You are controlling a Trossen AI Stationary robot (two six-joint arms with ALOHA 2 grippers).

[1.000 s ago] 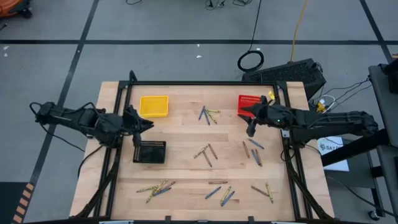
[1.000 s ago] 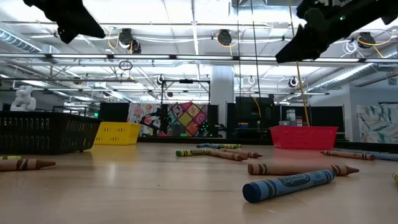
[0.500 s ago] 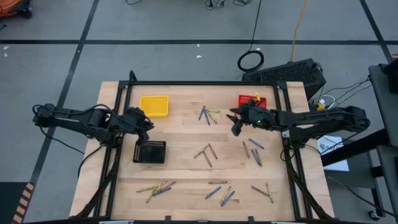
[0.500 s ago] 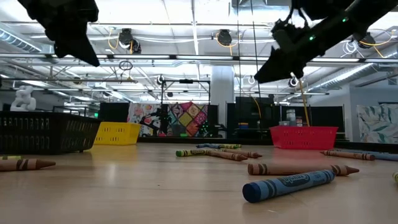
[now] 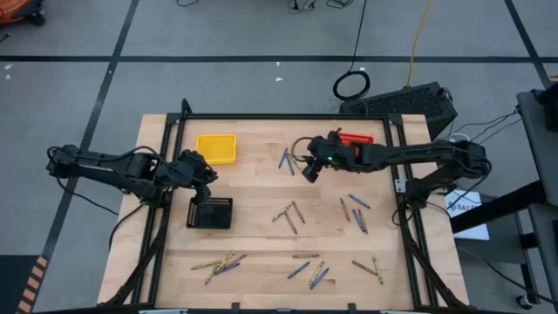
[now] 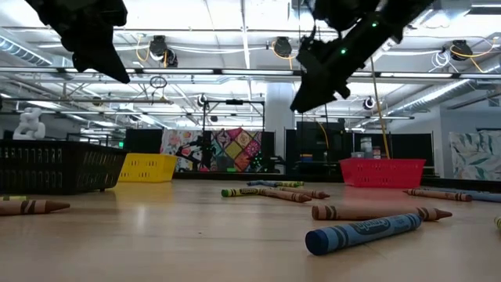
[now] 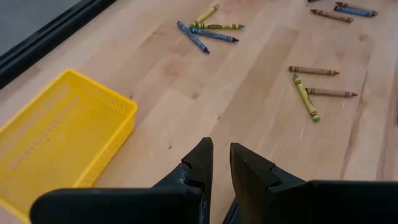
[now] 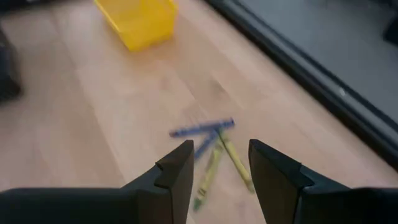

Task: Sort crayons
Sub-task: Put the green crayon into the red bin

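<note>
The right hand (image 5: pixel 309 170) hangs released, fingers apart and empty, just beside the small crayon cluster (image 5: pixel 292 160) lying near the red basket (image 5: pixel 356 139).

Two dark jointed arms, black fingers (image 7: pixel 200 163)

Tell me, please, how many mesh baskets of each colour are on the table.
Yellow basket: 1
Red basket: 1
Black basket: 1
Total: 3
</note>
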